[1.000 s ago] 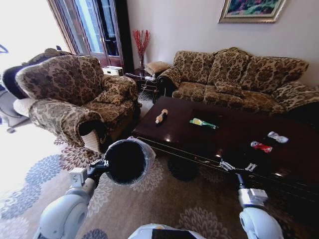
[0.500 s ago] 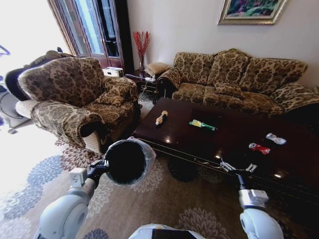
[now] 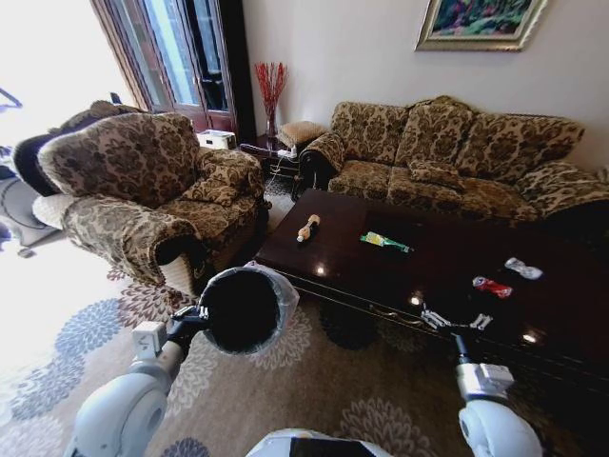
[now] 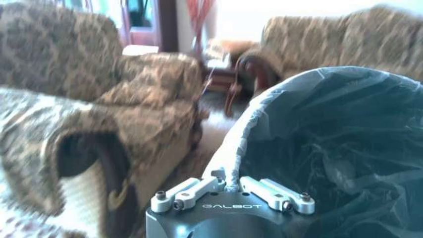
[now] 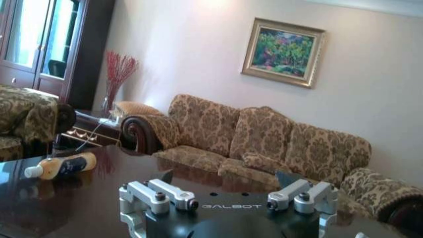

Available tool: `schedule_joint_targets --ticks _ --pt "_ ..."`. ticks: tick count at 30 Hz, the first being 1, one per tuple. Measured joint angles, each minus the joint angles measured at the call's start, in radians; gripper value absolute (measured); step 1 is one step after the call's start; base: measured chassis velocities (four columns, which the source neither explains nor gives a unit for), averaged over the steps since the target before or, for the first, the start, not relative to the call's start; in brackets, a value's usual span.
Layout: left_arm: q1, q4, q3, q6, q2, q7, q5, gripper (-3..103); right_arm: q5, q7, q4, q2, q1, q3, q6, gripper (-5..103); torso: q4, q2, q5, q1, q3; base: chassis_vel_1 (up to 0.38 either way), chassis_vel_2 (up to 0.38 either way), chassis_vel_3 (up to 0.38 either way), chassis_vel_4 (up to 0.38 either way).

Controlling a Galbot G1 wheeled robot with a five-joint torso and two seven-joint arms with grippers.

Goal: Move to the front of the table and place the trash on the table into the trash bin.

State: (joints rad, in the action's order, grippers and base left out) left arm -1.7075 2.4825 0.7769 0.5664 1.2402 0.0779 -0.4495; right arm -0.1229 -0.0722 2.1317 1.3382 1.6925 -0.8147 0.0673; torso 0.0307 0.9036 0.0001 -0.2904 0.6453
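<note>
The left gripper (image 3: 195, 318), clamped on the lined trash bin's (image 3: 240, 309) rim, carries it ready while the right gripper (image 3: 455, 320), seemingly open, hovers at the table's (image 3: 381, 267) six-o'clock edge, with the crushed red can (image 3: 491, 286) at its one o'clock.

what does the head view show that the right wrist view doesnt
Head view alone: the green-yellow bottle, crushed red can and crushed silver-white can on the table, plus the left claw shut on the trash bin. Right wrist view alone: a close look at the tan-orange bottle's white cap. Both share the tan-orange bottle, the open right claw, the sofa and the painting.
</note>
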Motion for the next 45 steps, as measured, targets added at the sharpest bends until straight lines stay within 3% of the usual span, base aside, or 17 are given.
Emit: schedule_joint_targets --ticks 18,36,41,45 --pt "-0.012 0.005 0.001 -0.013 0.003 0.005 0.005 0 -0.014 0.013 0.003 0.002 0.019 -0.009 0.013 100 0.0002 0.008 0.0 -0.004 0.003 -0.028 0.038 0.031 -0.029" --pt "-0.02 0.017 0.009 -0.005 0.001 0.023 0.005 0 -0.04 0.008 0.005 -0.005 0.006 0.017 0.026 100 0.0003 0.002 0.0001 -0.003 0.001 -0.227 0.216 0.218 -0.219" --pt "-0.032 0.017 0.02 -0.001 -0.001 0.038 0.005 0 -0.105 0.053 0.018 -0.036 -0.034 0.054 -0.002 100 -0.0001 0.001 0.0 -0.001 0.0 -0.044 0.017 0.022 -0.015" --pt "-0.038 0.019 0.054 0.03 -0.016 0.047 0.011 0 -0.218 0.095 0.031 -0.092 -0.105 0.115 -0.106 100 0.0 0.002 -0.0003 0.001 -0.001 0.041 -0.027 -0.035 0.038"
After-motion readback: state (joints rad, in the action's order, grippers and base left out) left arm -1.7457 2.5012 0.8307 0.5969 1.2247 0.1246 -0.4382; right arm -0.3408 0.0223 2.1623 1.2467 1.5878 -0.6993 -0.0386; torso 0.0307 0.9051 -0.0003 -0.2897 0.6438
